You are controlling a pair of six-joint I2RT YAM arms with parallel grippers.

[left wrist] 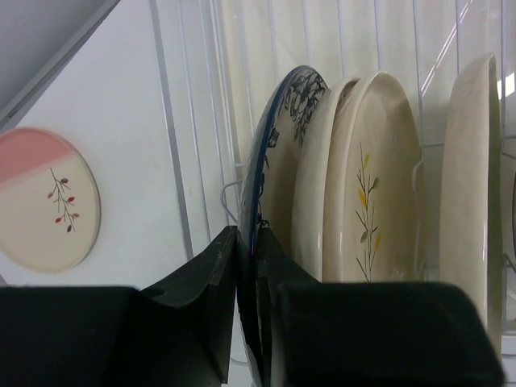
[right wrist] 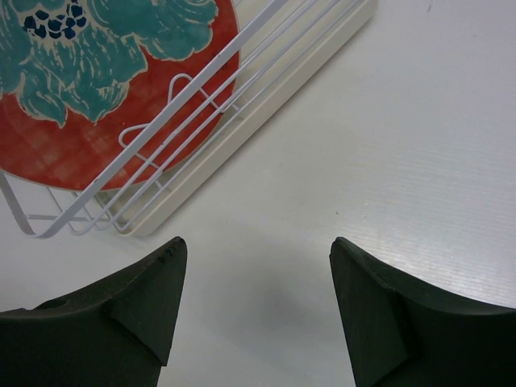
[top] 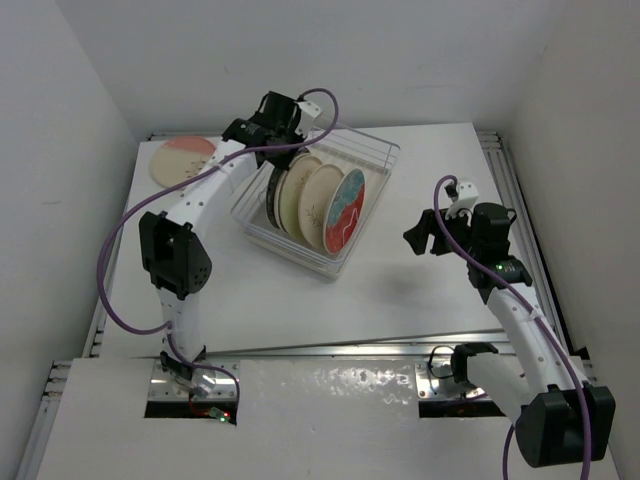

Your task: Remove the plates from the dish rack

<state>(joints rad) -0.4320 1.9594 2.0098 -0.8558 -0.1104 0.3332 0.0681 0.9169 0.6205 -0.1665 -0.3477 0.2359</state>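
The left end effector (left wrist: 247,242) pinches the rim of the blue-patterned plate (left wrist: 282,121). Lift straight out of the dish rack (top: 380,150), clear of the adjacent cream plate (left wrist: 313,201). The right end effector (right wrist: 254,274) is part-open and empty.

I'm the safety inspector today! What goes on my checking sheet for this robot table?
Surface: white table, no spills seen.
Job's things: clear dish rack holds five upright plates: blue floral plate, three cream plates, red-and-teal plate. A pink-patched plate lies flat on the table, far left.
Clutter: nothing seen.
Grippers: left tool shut on the blue floral plate's rim; right tool open, holding nothing, over bare table beside the rack.
Cables: purple cables loop along both arms.
Surroundings: white walls; metal rails along the table edges.
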